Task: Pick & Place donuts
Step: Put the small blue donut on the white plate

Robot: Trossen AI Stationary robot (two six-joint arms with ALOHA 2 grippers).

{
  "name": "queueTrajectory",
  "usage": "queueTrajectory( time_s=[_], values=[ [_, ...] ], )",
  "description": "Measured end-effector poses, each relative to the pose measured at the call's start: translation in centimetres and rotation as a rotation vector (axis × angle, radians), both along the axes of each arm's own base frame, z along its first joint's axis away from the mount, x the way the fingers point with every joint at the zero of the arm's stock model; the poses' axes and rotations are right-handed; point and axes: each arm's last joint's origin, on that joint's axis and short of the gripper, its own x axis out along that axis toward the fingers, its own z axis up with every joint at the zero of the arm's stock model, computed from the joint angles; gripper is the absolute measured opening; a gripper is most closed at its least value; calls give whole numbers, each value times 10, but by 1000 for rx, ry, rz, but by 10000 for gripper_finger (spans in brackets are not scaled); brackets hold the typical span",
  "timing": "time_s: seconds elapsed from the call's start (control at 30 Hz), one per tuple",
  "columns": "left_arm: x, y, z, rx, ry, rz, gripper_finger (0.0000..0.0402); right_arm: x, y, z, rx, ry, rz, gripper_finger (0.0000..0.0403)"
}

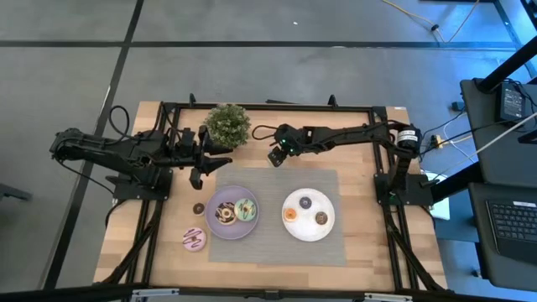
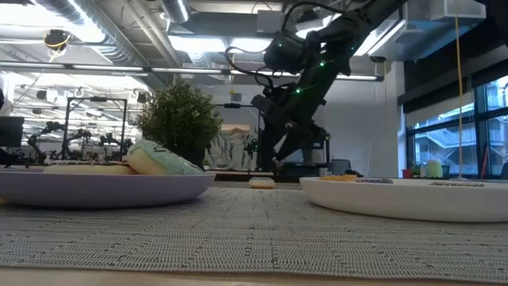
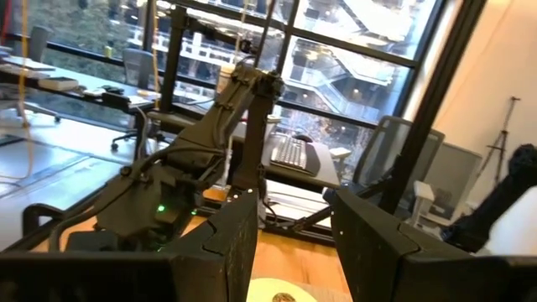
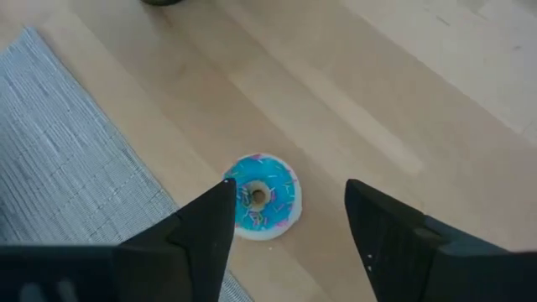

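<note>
A small blue-iced donut (image 4: 260, 202) lies flat on the bare wood just off the mat's far edge; in the low view it is a pale disc (image 2: 262, 182). My right gripper (image 4: 289, 191) (image 1: 275, 156) hovers open above it, fingers pointing down and touching nothing. The lilac plate (image 1: 220, 229) carries a chocolate-white donut (image 1: 225, 213) and a green one (image 1: 245, 210). The white plate (image 1: 309, 233) holds purple (image 1: 305, 202), orange (image 1: 290, 214) and brown (image 1: 321, 219) rings. A pink donut (image 1: 195, 240) and a tiny brown one (image 1: 199, 208) lie on the wood. My left gripper (image 1: 200, 174) (image 3: 294, 243) waits open.
A potted plant (image 1: 226, 124) stands at the far edge between the two grippers. The grey woven mat (image 1: 273, 186) under both plates reaches close to the blue donut. A dark frame (image 1: 268, 106) borders the tabletop.
</note>
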Motion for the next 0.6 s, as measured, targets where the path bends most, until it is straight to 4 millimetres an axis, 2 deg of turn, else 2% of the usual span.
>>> queueTrajectory(
  time_s=[0.17,0.4,0.6],
  values=[
    [0,1,0,-2,0,28,143,1,-2,-4,2,4,-1,203],
    [0,1,0,-3,2,29,143,8,-2,-32,53,44,25,194],
    [0,1,0,-3,3,29,143,9,-2,-34,52,43,26,194]
  ],
)
